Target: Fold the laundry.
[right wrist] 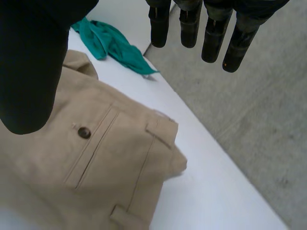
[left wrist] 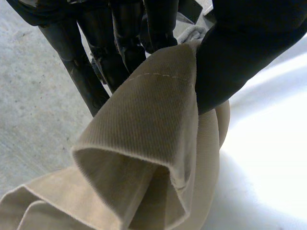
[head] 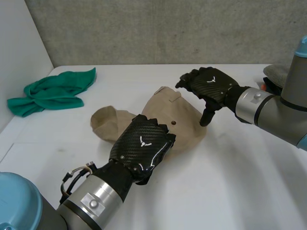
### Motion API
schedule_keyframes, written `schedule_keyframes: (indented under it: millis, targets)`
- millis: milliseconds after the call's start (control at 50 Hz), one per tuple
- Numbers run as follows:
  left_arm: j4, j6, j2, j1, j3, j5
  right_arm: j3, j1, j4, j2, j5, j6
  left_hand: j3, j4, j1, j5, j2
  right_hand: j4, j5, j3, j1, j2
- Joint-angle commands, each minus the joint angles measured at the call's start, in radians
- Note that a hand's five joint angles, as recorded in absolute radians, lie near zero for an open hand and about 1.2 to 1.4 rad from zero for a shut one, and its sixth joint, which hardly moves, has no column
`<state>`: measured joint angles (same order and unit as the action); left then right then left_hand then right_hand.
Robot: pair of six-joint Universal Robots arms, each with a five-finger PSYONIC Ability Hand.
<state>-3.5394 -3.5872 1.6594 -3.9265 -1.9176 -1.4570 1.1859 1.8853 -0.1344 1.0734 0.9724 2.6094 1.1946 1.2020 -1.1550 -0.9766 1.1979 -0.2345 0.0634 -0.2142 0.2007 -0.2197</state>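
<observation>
Tan trousers (head: 178, 111) lie crumpled in the middle of the white table (head: 230, 182). My left hand (head: 144, 146) holds up their near edge. In the left wrist view its thumb (left wrist: 240, 57) and fingers (left wrist: 124, 43) pinch a raised fold of the tan cloth (left wrist: 144, 134). My right hand (head: 211, 86) hovers over the far right part of the trousers, open and holding nothing. In the right wrist view its straight fingers (right wrist: 192, 24) hang apart from the thumb above the waistband and a buttoned back pocket (right wrist: 91, 143).
A green cloth (head: 53, 91) lies bunched at the back left of the table, also seen past the trousers (right wrist: 112, 43). A grey object (head: 278, 72) sits at the far right edge. A white wall (head: 19, 48) borders the left side.
</observation>
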Motion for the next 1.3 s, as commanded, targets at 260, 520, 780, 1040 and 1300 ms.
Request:
schedule_keyframes:
  millis: [260, 520, 780, 1040, 1300]
  targets:
    - [0.056, 0.001, -0.032, -0.022, -0.04, -0.005, -0.071, -0.003, -0.102, -0.168, 0.035, -0.118, 0.17, 0.162, -0.209, -0.213, 0.166, 0.009, -0.012, -0.012, 0.025, -0.006]
    - [0.059, 0.004, -0.041, -0.071, -0.011, -0.013, 0.083, -0.002, -0.005, -0.171, 0.028, -0.066, 0.181, 0.174, -0.221, -0.225, 0.178, -0.012, 0.008, -0.032, 0.046, -0.027]
    - [0.053, 0.008, -0.053, -0.079, -0.003, -0.014, 0.069, 0.061, 0.41, -0.256, 0.256, 0.256, 0.202, 0.194, -0.241, -0.245, 0.198, -1.162, 1.158, -1.182, 1.196, -1.177]
    - [0.004, 0.008, -0.164, -0.211, 0.219, -0.011, 0.075, 0.018, 0.314, 0.181, 0.301, 0.216, 0.202, 0.194, -0.241, -0.245, 0.198, -1.162, 1.158, -1.182, 1.196, -1.177]
    - [-0.033, 0.01, -0.242, -0.231, 0.569, -0.037, -0.029, 0.009, 0.277, 0.534, 0.319, 0.201, 0.202, 0.194, -0.241, -0.245, 0.198, -1.162, 1.158, -1.182, 1.196, -1.177]
